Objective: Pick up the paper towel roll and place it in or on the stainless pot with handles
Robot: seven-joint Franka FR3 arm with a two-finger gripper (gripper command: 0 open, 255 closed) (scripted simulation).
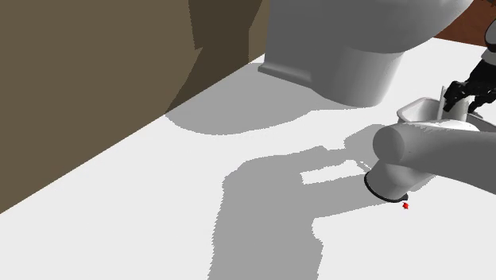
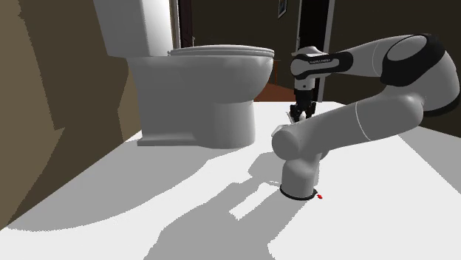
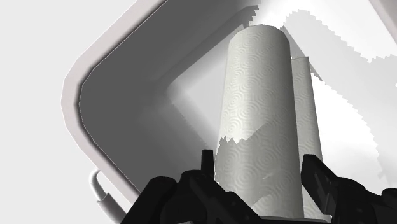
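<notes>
The tool [image 3: 259, 167] is closed partway on the paper towel roll [image 3: 257, 95]. In the wrist view its two black fingers [image 3: 207, 167] press against opposite sides of the embossed white cylinder. The roll points away from the tool into the pot [image 3: 73, 95], which is drawn as a pale grey container with rounded corners. The roll's far end lies within the pot's rim, and whether it touches the bottom cannot be told. A curved handle [image 3: 97, 188] sticks out from the pot's outer wall.

In the shoulder view the tool [image 1: 469, 94] hangs over the pot [image 1: 417, 110], which sits on the white floor [image 1: 159, 207] near the toilet [image 1: 342, 56] and just behind the arm's base link [image 1: 445, 151].
</notes>
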